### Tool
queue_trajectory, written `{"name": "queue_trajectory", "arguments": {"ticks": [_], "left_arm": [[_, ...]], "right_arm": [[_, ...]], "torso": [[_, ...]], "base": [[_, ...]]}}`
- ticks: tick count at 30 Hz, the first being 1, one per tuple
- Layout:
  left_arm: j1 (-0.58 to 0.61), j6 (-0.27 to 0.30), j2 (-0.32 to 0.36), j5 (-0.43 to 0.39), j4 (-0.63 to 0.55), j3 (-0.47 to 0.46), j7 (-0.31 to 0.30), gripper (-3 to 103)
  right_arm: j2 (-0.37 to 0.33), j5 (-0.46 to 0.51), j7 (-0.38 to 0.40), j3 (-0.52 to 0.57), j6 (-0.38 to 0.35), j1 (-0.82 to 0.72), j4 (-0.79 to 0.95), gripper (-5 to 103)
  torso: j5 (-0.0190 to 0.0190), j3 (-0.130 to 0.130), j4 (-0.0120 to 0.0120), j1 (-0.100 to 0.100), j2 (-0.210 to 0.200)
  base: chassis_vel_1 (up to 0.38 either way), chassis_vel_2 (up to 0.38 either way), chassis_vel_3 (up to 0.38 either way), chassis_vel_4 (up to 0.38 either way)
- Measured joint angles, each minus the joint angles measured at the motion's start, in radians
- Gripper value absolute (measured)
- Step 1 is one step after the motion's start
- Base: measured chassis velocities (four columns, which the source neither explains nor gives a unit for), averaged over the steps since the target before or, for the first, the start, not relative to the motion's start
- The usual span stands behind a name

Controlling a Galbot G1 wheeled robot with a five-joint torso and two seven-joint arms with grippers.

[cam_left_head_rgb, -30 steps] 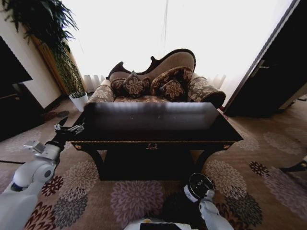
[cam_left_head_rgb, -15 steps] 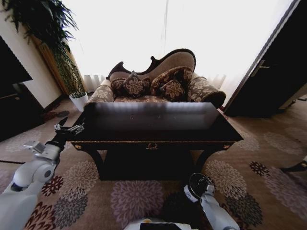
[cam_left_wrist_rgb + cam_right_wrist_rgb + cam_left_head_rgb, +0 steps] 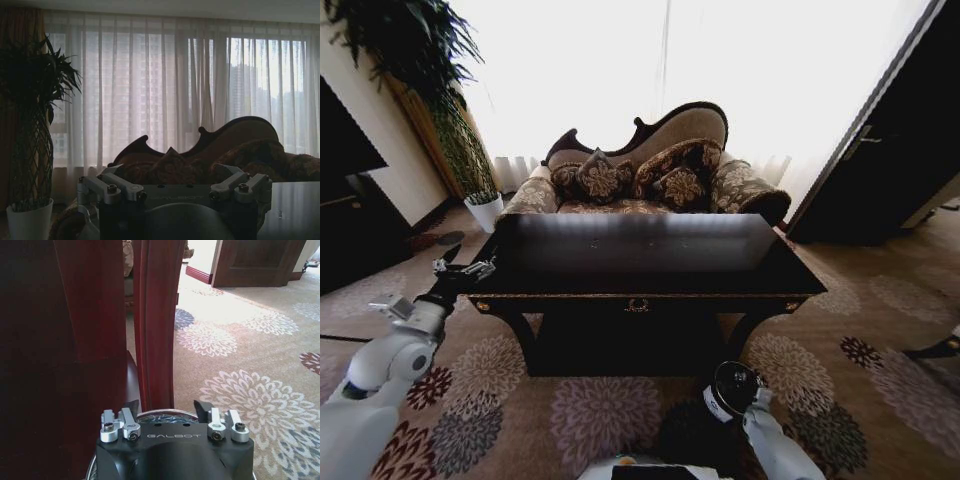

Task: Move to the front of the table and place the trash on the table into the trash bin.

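The bench (image 3: 650, 275) stands directly ahead of the robot, with a patterned sofa (image 3: 650, 165) behind it. The trash bin (image 3: 731, 383) sits on the floral carpet (image 3: 590, 410) in front of the bench, right of centre, near the curved right leg (image 3: 156, 320). The right gripper (image 3: 167, 409) hangs just above the bin's shiny rim (image 3: 160, 413), jaws apart with nothing visible between them. This reads as the release stage of a drop. The left gripper (image 3: 466, 266) is held at the bench's left end, well above the top, jaws also apart and empty. Whether any tissue or can lies on the glossy top cannot be told, because window glare covers it. To do this step well, keep the right jaws centred inside the rim and confirm they are fully spread before lifting. Raise the arm straight up so that it clears the bench leg and does not tip the light bin. Scan the top from a lower angle before committing the left arm. The only legible writing is "GALBOT" (image 3: 173, 435) on the right gripper body. The pale label on the bin's side (image 3: 714, 404) cannot be read.
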Motion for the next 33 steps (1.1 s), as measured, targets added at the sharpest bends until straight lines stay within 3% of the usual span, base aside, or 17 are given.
{"name": "queue_trajectory", "arguments": {"ticks": [2,5,6,11,12,19,26,33], "left_arm": [[0.000,0.000,0.000,0.000,0.000,0.000,0.000,100],[0.000,0.000,0.000,0.000,0.000,0.000,0.000,100],[0.000,0.000,0.000,0.000,0.000,0.000,0.000,100],[0.000,0.000,0.000,0.000,0.000,0.000,0.000,100],[0.000,0.000,0.000,0.000,0.000,0.000,0.000,100],[0.000,0.000,0.000,0.000,0.000,0.000,0.000,100],[0.000,0.000,0.000,0.000,0.000,0.000,0.000,100],[0.000,0.000,0.000,0.000,0.000,0.000,0.000,100]], "right_arm": [[-0.001,0.000,0.000,0.000,-0.001,-0.002,0.008,73],[-0.001,0.002,0.002,0.000,-0.003,-0.010,0.024,78],[-0.001,0.007,0.007,0.002,-0.006,-0.026,0.053,89],[0.000,0.010,0.017,0.017,-0.018,-0.098,0.180,97],[0.005,-0.013,0.028,0.031,-0.018,-0.167,0.289,99],[0.036,-0.121,0.058,0.103,0.020,-0.415,0.584,100],[0.047,-0.080,0.047,0.151,0.038,-0.565,0.791,100],[0.080,-0.034,0.042,0.232,0.015,-0.774,1.130,100]], "torso": [[-0.0001,0.000,0.0000,0.000,0.000],[-0.0001,0.000,0.0000,0.000,0.000],[0.0000,0.000,0.0001,0.000,0.000],[-0.0002,0.000,0.0001,0.000,0.000],[-0.0002,0.000,0.0000,0.000,0.000],[-0.0001,0.000,-0.0003,0.000,0.000],[-0.0001,0.000,-0.0001,0.000,0.000],[-0.0002,0.000,0.0000,0.000,0.000]], "base": [[0.000,0.000,0.000,0.000],[0.000,0.000,0.000,0.000],[0.000,0.000,0.000,0.000],[0.000,0.000,0.000,0.000],[0.000,0.000,0.000,0.000],[0.000,0.000,0.000,0.000],[0.000,0.000,0.000,0.000],[0.000,0.000,0.000,0.000]]}}
